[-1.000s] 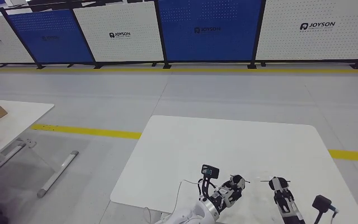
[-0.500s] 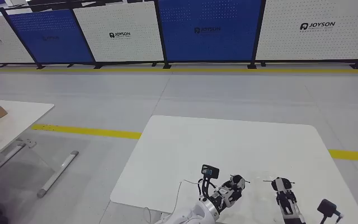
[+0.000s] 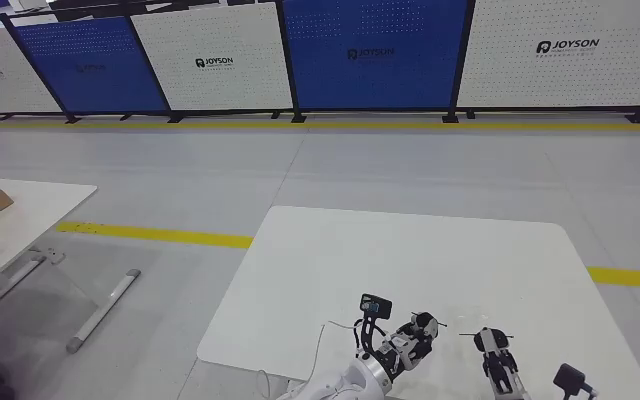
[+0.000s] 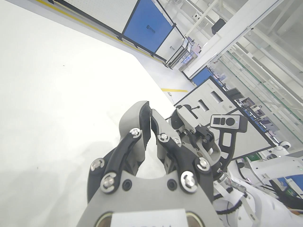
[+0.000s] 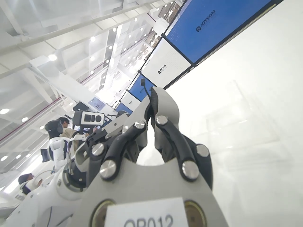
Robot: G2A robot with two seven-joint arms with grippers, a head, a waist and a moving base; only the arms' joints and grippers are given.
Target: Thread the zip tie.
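Two robot grippers hang close together over the near edge of a white table (image 3: 400, 260), toward its near right corner. The right gripper (image 5: 152, 93) has its jaws clamped on a thin black zip tie (image 5: 143, 81). A short length ending in a small blocky head pokes out past the tips, and from above the strip shows as a fine dark line crossing that gripper sideways. The left gripper (image 4: 150, 114) sits just beside it with its jaws pressed together, and it too seems to hold a thin dark strip between them. Several things could plausibly go wrong from here. The tie is slender and pinched only by narrow pads, so a nudge from the other gripper could twist it or let it slide, turning the head's slot away from the tail. The left gripper cannot take the free end until its jaws part, and the two sets of fingers are near enough to knock each other while lining up. A tie dropped this close to the edge could fall off the table. As for writing, the blue and white partition panels (image 3: 375, 55) beyond the table's far edge each carry a printed logo with a word. A white label (image 5: 146, 213) with dark characters, cut off by the frame, sits on the right wrist, and a similar label (image 4: 149, 218) is on the left.
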